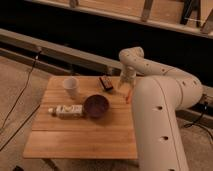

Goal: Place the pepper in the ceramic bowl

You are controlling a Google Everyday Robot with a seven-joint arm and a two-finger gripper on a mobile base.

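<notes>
The pepper (pixel 128 97) is a small orange sliver lying on the wooden table (pixel 80 135) near its right edge. My gripper (pixel 125 89) hangs straight down just above it, fingers open and nothing held, and partly hides the pepper's far end. The ceramic bowl (pixel 96 105), dark maroon and round, sits on the table to the left of the pepper, nearer the table's middle.
A white paper cup (pixel 71 86) stands at the back left of the table. A bottle (pixel 65 110) lies on its side left of the bowl. A small dark flat object (pixel 106 82) lies near the back edge. My white arm (pixel 160 120) fills the right side.
</notes>
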